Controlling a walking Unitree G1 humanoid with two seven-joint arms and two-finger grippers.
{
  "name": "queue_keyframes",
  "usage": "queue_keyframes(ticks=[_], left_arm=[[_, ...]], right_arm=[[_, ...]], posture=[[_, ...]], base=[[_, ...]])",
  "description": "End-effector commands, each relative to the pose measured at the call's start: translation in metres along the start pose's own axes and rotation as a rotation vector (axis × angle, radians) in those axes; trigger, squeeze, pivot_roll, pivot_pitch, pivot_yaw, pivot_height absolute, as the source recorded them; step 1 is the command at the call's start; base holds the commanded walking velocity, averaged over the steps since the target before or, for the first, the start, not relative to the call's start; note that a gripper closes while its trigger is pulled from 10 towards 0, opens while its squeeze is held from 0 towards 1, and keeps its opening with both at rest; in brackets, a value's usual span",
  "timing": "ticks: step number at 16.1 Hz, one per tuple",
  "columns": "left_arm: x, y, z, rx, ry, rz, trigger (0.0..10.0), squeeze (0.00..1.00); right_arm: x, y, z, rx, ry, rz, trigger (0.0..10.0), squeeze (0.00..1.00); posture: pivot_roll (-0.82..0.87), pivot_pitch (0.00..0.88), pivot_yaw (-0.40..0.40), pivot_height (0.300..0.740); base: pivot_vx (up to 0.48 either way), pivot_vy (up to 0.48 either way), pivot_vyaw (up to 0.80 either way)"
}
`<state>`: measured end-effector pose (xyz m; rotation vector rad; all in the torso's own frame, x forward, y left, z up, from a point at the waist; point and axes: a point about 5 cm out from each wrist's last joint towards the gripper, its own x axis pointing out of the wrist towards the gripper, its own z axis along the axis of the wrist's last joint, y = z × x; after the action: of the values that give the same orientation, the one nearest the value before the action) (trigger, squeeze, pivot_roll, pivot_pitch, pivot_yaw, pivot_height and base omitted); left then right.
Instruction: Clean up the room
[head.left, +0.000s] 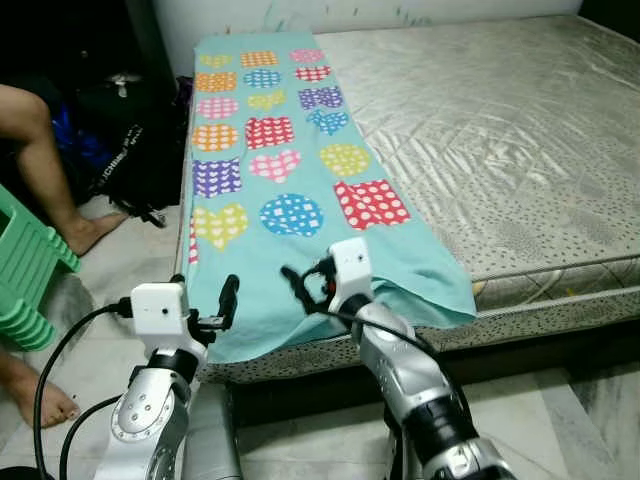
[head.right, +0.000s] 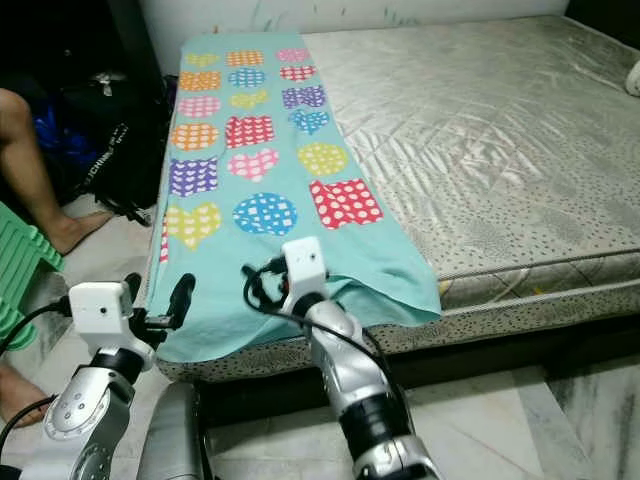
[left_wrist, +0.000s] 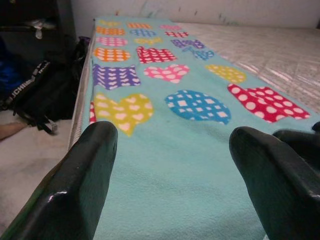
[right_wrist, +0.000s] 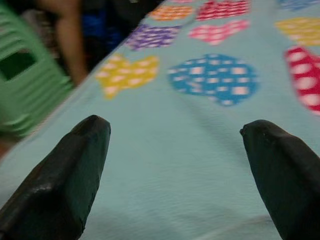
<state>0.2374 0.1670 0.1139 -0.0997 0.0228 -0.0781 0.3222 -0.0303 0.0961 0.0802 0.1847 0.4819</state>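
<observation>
A home bedroom: a bare mattress with a patterned blanket, on tiled floor.

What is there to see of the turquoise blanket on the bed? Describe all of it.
The turquoise blanket looks like soft fleece, printed with rows of patterned hearts, circles and squares in orange, pink, purple, yellow, blue and red. It lies as a long strip along the left side of the bare mattress, mostly flat, its near end rumpled and hanging over the mattress edge. The left tool and right tool, both open, hover at that near end.
</observation>
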Motion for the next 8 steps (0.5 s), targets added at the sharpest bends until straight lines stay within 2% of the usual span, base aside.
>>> queue_keyframes(ticks=[1, 6, 8], left_arm=[[0.001, 0.000, -0.001, 0.014, 0.013, -0.013, 10.0, 0.00], [0.001, -0.005, -0.002, 0.020, 0.023, -0.042, 10.0, 0.00], [0.003, -0.009, 0.000, 0.019, 0.012, -0.069, 10.0, 0.00]], right_arm=[[0.006, 0.009, 0.004, 0.008, -0.011, -0.014, 10.0, 0.00], [0.013, 0.003, -0.024, -0.055, 0.161, -0.092, 10.0, 0.00], [0.018, 0.007, -0.021, -0.062, 0.138, -0.102, 10.0, 0.00]], posture=[[0.00, 0.010, 0.038, 0.495], [0.00, 0.014, 0.038, 0.495], [0.01, 0.013, 0.037, 0.495]], base=[[0.000, 0.000, 0.00], [0.000, 0.000, 0.00], [0.000, 0.000, 0.00]])
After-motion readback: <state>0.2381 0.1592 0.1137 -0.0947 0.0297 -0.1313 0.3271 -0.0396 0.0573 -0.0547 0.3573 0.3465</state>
